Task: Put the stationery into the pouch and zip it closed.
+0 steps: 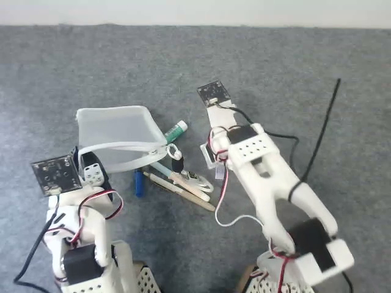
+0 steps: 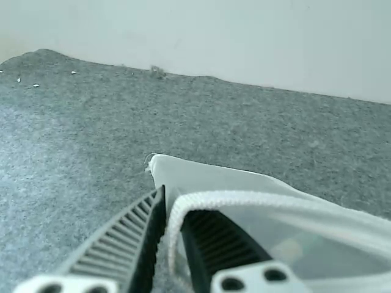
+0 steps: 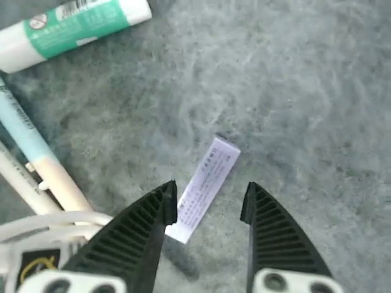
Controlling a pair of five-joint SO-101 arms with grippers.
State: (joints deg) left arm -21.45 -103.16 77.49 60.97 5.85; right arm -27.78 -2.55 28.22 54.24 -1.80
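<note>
A translucent white pouch (image 1: 116, 135) lies open at the left of the grey mat. My left gripper (image 1: 90, 166) sits at its near left corner; in the left wrist view this gripper (image 2: 171, 215) is shut on the pouch's zip rim (image 2: 256, 201). Beside the pouch mouth lie a green-and-white tube (image 1: 177, 129), a blue pen (image 1: 139, 182) and several pale pens (image 1: 180, 181). My right gripper (image 1: 215, 161) hangs open just right of that pile. In the right wrist view, the right gripper (image 3: 209, 194) straddles a small lilac-white rectangular piece (image 3: 206, 183), with the tube (image 3: 73, 25) and a pale blue pen (image 3: 27, 143) beyond.
A small keyring-like loop and black tag (image 1: 176, 160) lie among the pens. A thin black rod (image 1: 322, 131) and cables run along the right arm. Grey mat (image 1: 293, 67) stretches bare toward the far wall.
</note>
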